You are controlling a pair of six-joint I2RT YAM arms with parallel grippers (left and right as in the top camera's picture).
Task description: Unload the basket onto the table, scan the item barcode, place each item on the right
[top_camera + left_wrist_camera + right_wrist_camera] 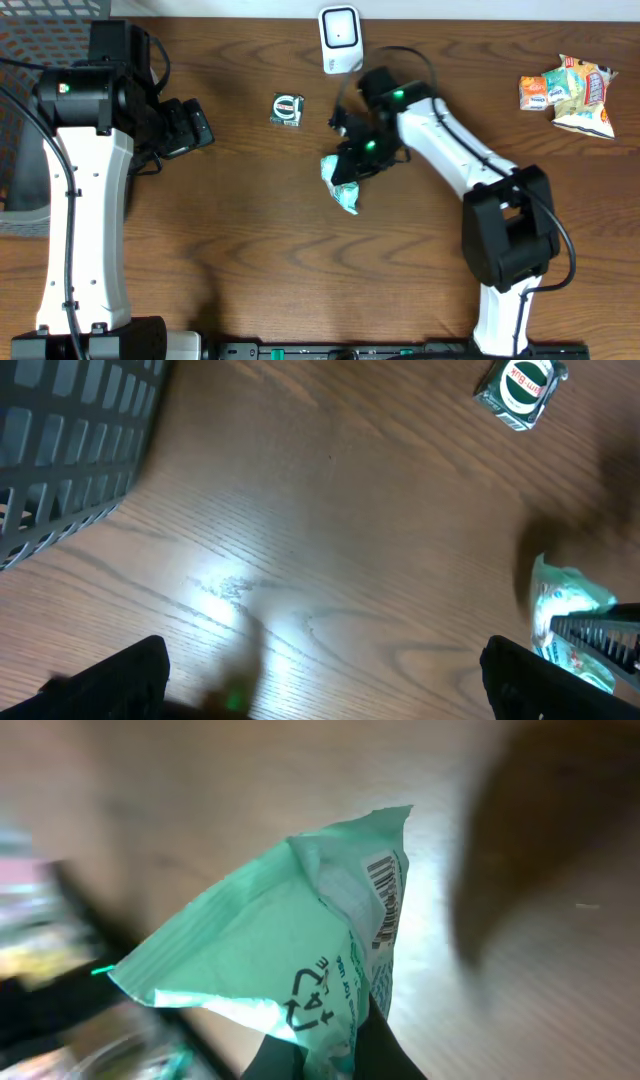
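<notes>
Tightly pinched in right tool, green packet, barcode near upper edge

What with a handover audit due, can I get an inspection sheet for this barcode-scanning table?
Surface: wooden table, dark brown, with lamp glare in the left wrist view.
Job's things: teal snack packet pinched at one edge, barcode showing; white scanner upright at the far edge.
Clutter: small green-and-white packet lying left of the scanner; pile of snack packets at far right.
Grippers: left gripper open, empty; right gripper shut on the teal snack packet.
Cables: black cable looping over the right arm's wrist.
Surroundings: grey mesh basket at the left edge.
</notes>
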